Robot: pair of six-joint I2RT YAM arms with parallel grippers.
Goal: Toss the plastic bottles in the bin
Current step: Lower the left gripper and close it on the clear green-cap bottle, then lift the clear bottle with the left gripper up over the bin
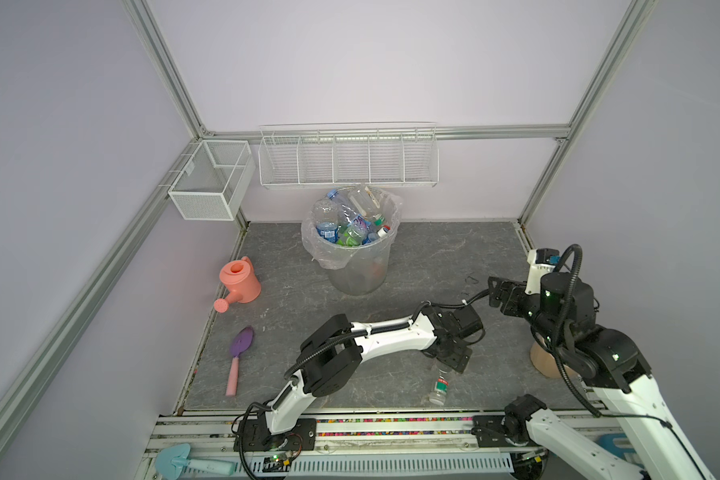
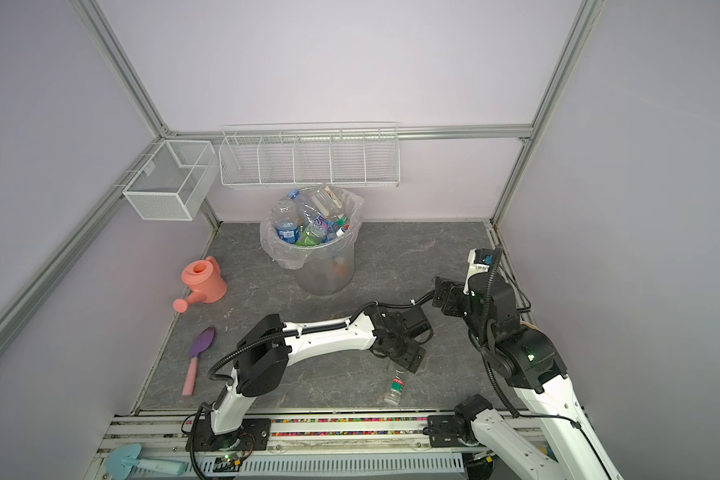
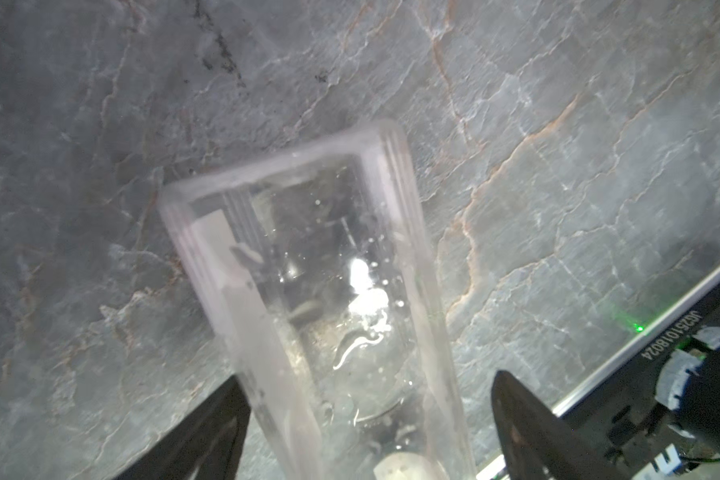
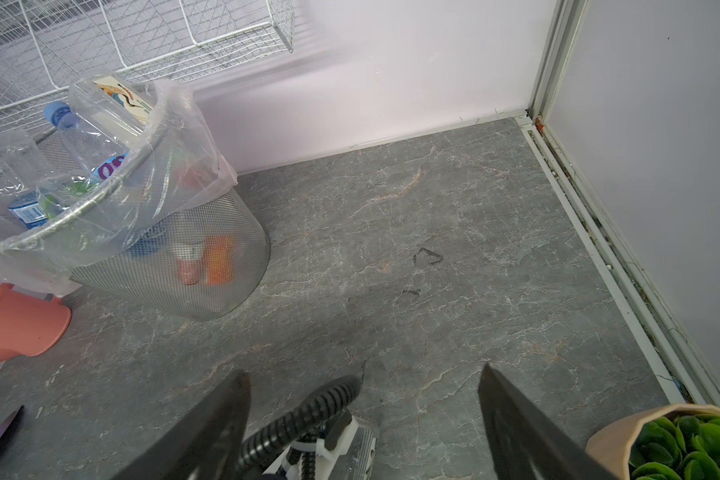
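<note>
**Last bottle lies lengthwise between the left jaws**

One bottle [image 1: 439, 384] lies on the table [image 1: 433, 257], well apart from the bin [image 1: 358, 274], on the bin's robot side and a little toward the right arm. Its long axis points away from the bin, toward the front rail [image 1: 391, 419]. The left gripper [image 1: 449, 365] hangs right over the bottle's bin-side end.

In the left wrist view the clear bottle [image 3: 308, 270] runs straight out along the reach of the left gripper [image 3: 366, 378]. The jaws stand wide, one on each long side. One is just at the wall and the other shows a gap, so nothing is gripped. A squeeze would bite across the width, and I judge no wrist turn is needed.

The right gripper [image 1: 493, 291] hovers nearer the bin than the bottle does, apart from both. In the right wrist view the right gripper [image 4: 362, 370] is wide and empty. The left arm is plainly the nearer one. Bottles [image 1: 350, 224] heap to the bin's rim, so the drop likely needs height.
</note>
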